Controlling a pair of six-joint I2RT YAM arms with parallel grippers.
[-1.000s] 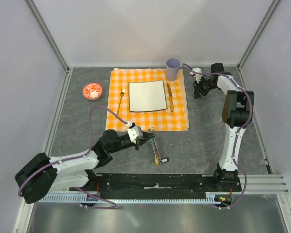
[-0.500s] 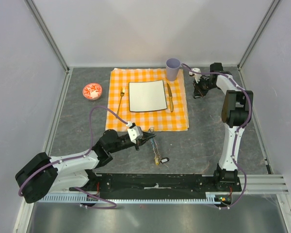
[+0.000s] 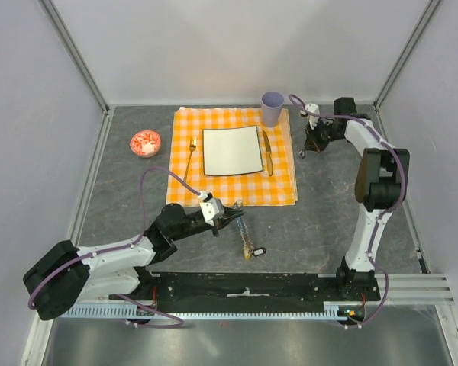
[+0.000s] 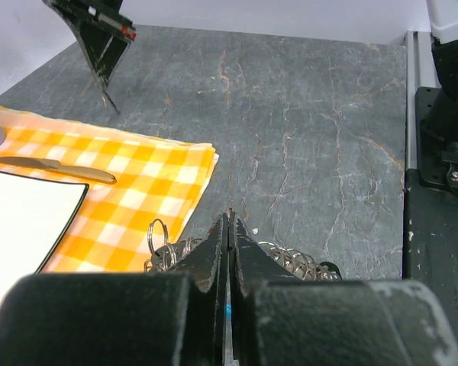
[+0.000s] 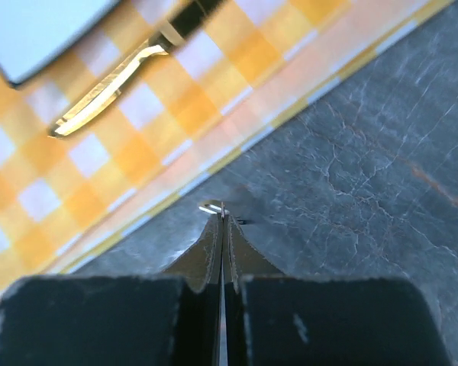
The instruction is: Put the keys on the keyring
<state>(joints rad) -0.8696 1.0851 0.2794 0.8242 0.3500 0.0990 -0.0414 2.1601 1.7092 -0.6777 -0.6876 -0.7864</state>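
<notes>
My left gripper (image 3: 235, 214) is high over the grey table just in front of the checked cloth. It is shut on the keyring; a sliver of its turquoise tag (image 4: 227, 311) shows between the jaws. Wire rings (image 4: 157, 232) stick out to the left of the fingers and a coiled chain (image 4: 290, 259) to the right. The chain (image 3: 244, 232) hangs down to a brass-coloured key (image 3: 248, 252) and a small black fob (image 3: 259, 250) in the air. My right gripper (image 3: 305, 151) is at the cloth's right edge, shut on a thin silvery key (image 5: 211, 207) seen edge-on at its tips (image 5: 223, 213).
On the orange checked cloth (image 3: 183, 191) are a white square plate (image 3: 232, 150), a gold fork (image 3: 191, 156) and a gold knife (image 3: 267, 152). A purple cup (image 3: 272, 108) stands at its back corner. A red-and-white bowl (image 3: 145, 142) sits to the left.
The right gripper's jaws have closed on the small silvery key, and that arm has shifted slightly to the right. The left arm and the keyring have not moved.
</notes>
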